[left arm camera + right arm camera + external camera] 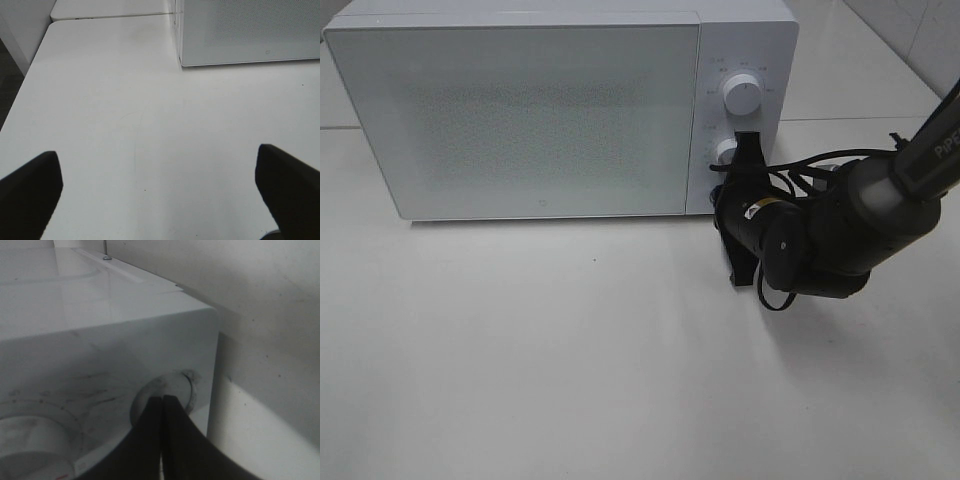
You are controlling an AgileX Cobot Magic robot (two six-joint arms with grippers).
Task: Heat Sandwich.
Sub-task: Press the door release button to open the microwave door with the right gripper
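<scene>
1. Sandwich: nowhere to be seen in any view; most likely shut inside the microwave (750, 40), behind its closed frosted door (510, 120), but impossible to confirm.
2. Right hand (748, 140): clenched tight with nothing between the tips, set against the lower knob (724, 151) on the control panel, just beneath the upper knob (741, 95).
3. From the right wrist: closed tips touching the rim of that knob, not wrapped around it.
4. Left hand (157, 165): released, spread wide and empty, hovering over bare tabletop (125, 100) off the microwave's front left corner, well apart from the knobs.
5. Deciding relation: knob directly ahead of the right hand's tips, knob axis pointing out of the panel toward that arm. Right arm plainly the nearer one, left arm absent from the exterior view.
6. Probable step: setting the timer by nudging the knob round. Calls for a sideways push along the rim, not a straight shove.
7. Risk: slipping off the smooth knob, or pushing the microwave backward.
</scene>
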